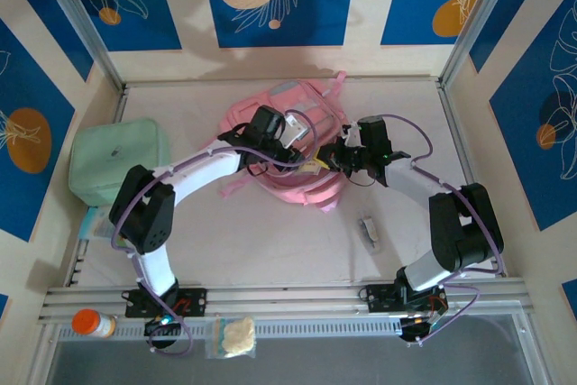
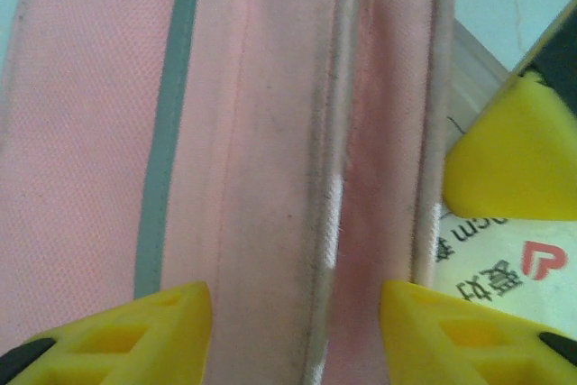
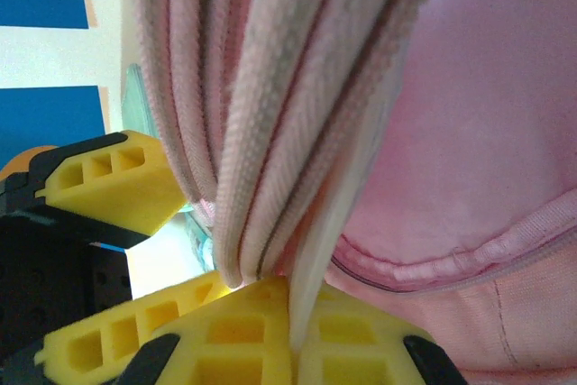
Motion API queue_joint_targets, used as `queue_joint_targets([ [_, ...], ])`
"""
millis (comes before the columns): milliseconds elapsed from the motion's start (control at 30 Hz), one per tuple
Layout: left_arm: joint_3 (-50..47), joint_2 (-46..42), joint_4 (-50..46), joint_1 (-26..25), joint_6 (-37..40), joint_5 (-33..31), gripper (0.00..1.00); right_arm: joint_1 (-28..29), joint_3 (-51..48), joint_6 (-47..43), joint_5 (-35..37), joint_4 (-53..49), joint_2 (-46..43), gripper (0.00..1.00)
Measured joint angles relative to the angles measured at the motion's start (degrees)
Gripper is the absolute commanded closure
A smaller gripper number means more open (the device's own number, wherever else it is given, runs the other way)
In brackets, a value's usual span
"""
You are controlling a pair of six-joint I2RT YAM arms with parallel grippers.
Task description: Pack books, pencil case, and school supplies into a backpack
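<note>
The right hand (image 3: 293,326) is clenched on a thin pale edge of a flat, clear plastic pack (image 3: 478,87). The left hand (image 2: 296,322), released, straddles the piped seams of the soft, woven pink backpack.

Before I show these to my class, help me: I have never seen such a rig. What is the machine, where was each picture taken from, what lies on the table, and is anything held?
These are two robot arms bolted at the near edge of a table. One picture looks down from above; the other two come from a camera on each wrist. On the table lie a pink backpack, a mint-green zip case and a small pale oblong item. The right fingers, yellow, are shut on a flat, printed plastic pack. The left fingers stand open astride a fold of the backpack's fabric, holding nothing.
</note>
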Motion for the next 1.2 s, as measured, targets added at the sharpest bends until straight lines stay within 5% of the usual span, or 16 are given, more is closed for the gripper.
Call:
queue_joint_targets([
  [67,0.7,1.0,0.0,0.1,0.2,-0.8,0.60,0.0,0.0,0.0,0.0,0.0,0.0,1.00],
  [300,3.0,2.7,-1.9,0.2,1.0,-1.9,1.00,-0.1,0.0,-0.1,0.0,0.0,0.0,1.00],
  [833,8.7,-3.9,-8.8,-0.7,-12.5,-8.3,1.00,2.7,1.3,-0.4,5.1,10.1,6.3,0.96],
  [1200,12.7,-4.1,-13.1,-1.4,-20.0,-10.9,1.00,8.5,8.1,2.4,8.8,18.9,17.6,0.70],
])
